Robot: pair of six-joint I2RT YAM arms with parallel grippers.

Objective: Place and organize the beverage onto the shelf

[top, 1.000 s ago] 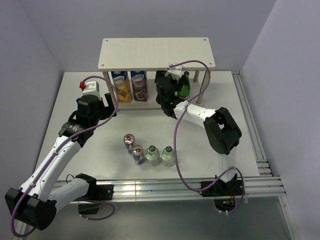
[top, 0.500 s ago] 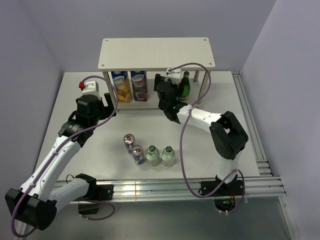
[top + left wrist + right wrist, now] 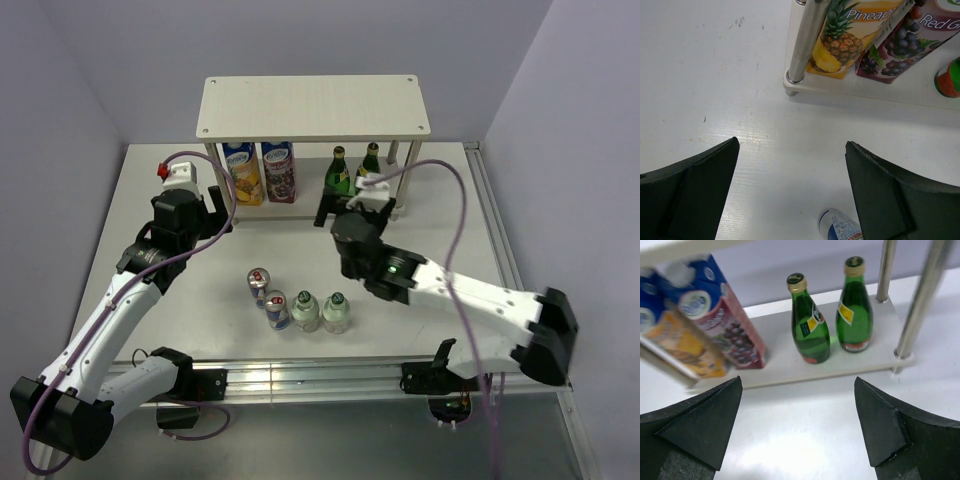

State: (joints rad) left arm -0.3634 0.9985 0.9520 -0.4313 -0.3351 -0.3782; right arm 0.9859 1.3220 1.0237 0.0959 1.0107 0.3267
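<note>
White counter (image 3: 150,200) throughout. Left end effector (image 3: 791,145) spread wide, empty, beside shelf (image 3: 310,105) leg. Upright cans (image 3: 259,283), then clear bottles (image 3: 306,312), mid-counter, nearer arm bases than either end effector. Right end effector (image 3: 798,381) agape, empty, facing shelved green bottles (image 3: 810,332).

The left arm (image 3: 105,322) and the right arm (image 3: 470,298) are built alike, with long white shells between bulky black joint housings. A thin purple cable (image 3: 466,200) loops along each. A white camera block (image 3: 183,178) caps the left wrist, with a small red tab (image 3: 163,170) on its left side. A green light (image 3: 393,267) glows on the right arm's black housing. The fingers (image 3: 690,192) are matte black wedges with flat inner faces.
</note>
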